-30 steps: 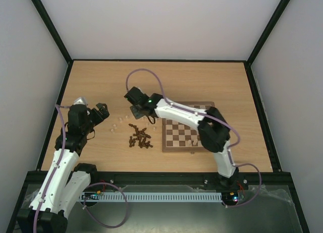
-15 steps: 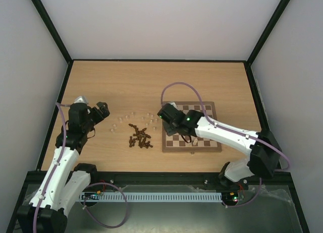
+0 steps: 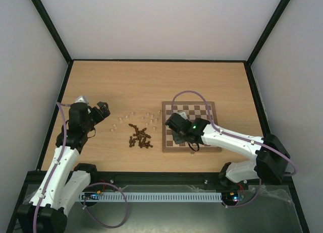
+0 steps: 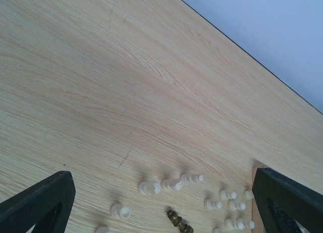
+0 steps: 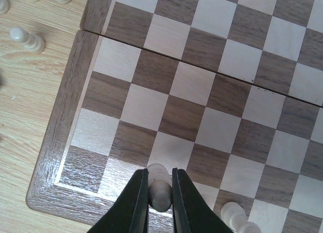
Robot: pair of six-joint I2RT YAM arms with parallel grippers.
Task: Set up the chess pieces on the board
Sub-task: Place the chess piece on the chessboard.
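The chessboard [image 3: 199,112] lies right of centre on the table; it also fills the right wrist view [image 5: 212,81]. My right gripper [image 5: 160,185] is shut on a pale cream chess piece [image 5: 160,190], held just above the board's near left squares [image 3: 180,137]. One more cream piece stands on the board's near row. Loose cream pieces [image 3: 132,115] and a heap of dark brown pieces [image 3: 140,137] lie left of the board; some show in the left wrist view [image 4: 171,184]. My left gripper [image 3: 101,111] is open and empty, at the table's left.
The table's black frame runs along the left edge [image 3: 55,117]. Bare wood spreads behind the board and pieces [image 3: 151,81]. A board seam crosses the squares in the right wrist view [image 5: 217,71].
My right arm has swung from the loose cream pieces left of the board over to the board's near left part, carrying a cream piece. The left arm has barely moved.
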